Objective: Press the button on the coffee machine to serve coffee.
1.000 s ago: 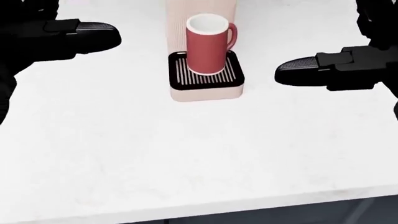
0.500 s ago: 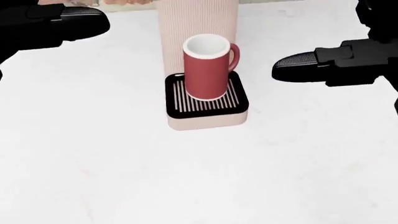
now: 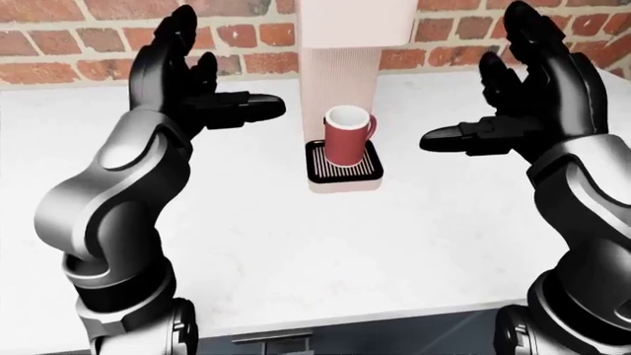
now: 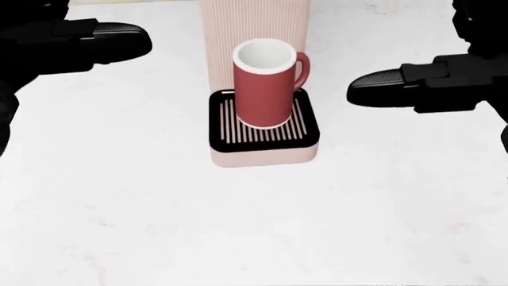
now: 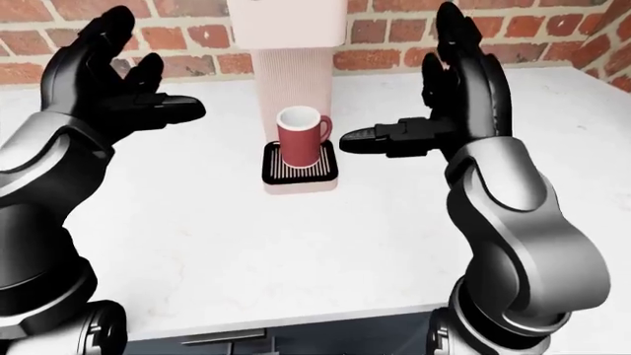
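pale pink ribbed coffee machine (image 3: pixel 342 89) stands upright at the middle of the left-eye view, its wider top block cut off by the upper edge; no button can be made out on it. at its foot, a black slotted drip tray (image 4: pixel 264 125) set in the pink base. red ceramic mug with white inside (image 4: pixel 265 83) stands upright on the tray, handle to the view's right.

black three-finger left hand (image 3: pixel 187 81) raised to the left of the machine column, fingers spread, two pointing up, thumb (image 3: pixel 246 108) pointing sideways toward the column. thumb tip near the column but apart from it, gap showing. holds nothing.

black three-finger right hand (image 3: pixel 527 96) raised to the right of the machine, fingers spread likewise, two up, thumb (image 3: pixel 459 138) pointing toward the mug. tip sits at about mug height, clearly apart from mug and machine. holds nothing.

in the head view the two thumbs come in from either side as dark blunt shapes, mug and tray between them, neither touching.

grey glossy forearms and elbows fill the lower left and lower right of both eye views.

surface: white stone-look countertop (image 3: pixel 296 244) with faint veining; the machine is the only thing on it in view. its near edge shows at the bottom of the eye views, dark cabinet front (image 5: pixel 325 336) below. wall behind: red brick wall with pale mortar (image 3: pixel 59 44) across the top of the eye views.
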`<state>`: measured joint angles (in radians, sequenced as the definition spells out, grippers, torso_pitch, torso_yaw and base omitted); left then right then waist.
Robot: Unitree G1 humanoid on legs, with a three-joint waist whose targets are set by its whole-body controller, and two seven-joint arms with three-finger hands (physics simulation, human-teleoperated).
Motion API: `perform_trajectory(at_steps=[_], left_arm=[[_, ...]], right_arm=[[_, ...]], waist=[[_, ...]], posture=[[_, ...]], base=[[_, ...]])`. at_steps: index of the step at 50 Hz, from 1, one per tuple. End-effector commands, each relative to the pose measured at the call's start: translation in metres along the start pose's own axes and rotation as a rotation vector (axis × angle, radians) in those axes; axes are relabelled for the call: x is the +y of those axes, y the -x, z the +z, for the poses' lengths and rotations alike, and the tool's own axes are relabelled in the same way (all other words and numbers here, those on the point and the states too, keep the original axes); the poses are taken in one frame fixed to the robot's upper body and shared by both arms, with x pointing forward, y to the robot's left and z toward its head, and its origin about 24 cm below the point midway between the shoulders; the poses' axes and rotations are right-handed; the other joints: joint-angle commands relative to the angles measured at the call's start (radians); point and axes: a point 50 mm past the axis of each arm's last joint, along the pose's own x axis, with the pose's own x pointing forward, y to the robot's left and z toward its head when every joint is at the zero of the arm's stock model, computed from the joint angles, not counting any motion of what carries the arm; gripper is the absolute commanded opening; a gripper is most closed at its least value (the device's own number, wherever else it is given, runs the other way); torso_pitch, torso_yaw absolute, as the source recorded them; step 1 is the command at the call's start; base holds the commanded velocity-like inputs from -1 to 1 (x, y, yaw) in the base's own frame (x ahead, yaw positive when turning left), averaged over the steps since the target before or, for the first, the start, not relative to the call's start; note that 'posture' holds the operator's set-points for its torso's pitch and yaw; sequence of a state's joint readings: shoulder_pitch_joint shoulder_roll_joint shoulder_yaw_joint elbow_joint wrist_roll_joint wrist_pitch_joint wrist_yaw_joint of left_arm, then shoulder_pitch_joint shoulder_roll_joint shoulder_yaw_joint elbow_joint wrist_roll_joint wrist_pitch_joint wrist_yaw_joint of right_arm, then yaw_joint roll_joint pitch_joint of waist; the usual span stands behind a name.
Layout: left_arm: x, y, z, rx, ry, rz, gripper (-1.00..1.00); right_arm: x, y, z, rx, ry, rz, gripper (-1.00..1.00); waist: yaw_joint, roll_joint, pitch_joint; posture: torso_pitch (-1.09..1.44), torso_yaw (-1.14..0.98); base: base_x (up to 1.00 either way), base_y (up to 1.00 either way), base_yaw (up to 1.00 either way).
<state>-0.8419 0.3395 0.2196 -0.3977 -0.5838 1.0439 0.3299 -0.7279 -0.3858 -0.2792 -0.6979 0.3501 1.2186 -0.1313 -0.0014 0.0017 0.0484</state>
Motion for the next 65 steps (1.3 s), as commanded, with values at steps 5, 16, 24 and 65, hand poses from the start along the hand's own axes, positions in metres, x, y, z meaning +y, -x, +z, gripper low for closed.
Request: perform_trajectory(at_steps=[5,16,24,65], left_arm=[[0.0003,0.0024,0.0135,-0.073,-0.001,0.002,1.0],[-0.0007,0.0027,0.0128,-0.076,0.004,0.0,1.0],[-0.0011,0.003,0.0128,-0.075,0.0,0.0,1.0],[-0.0033,0.0029,0.0088,-0.068,0.0,-0.026,1.0]], right_arm=[[-0.0021,0.0001,0.01,-0.072,0.002,-0.015,1.0],[-0.0025,0.0007,0.0102,-0.073,0.004,-0.014,1.0],[-0.002,0.0001,0.0098,-0.073,0.0,-0.016,1.0],[-0.0041,-0.0013,0.0056,-0.066,-0.004,-0.025,1.0]], waist=[[0.003,-0.004,-0.021],[0.003,0.002,-0.024],[-0.013,0.039,-0.034],[0.01,-0.008,-0.095]], posture=[[0.0,0.0],[0.0,0.0],[0.0,0.0],[-0.15,0.0]], base=[[0.0,0.0,0.0],[0.05,0.0,0.0],[0.24,0.0,0.0],[0.0,0.0,0.0]])
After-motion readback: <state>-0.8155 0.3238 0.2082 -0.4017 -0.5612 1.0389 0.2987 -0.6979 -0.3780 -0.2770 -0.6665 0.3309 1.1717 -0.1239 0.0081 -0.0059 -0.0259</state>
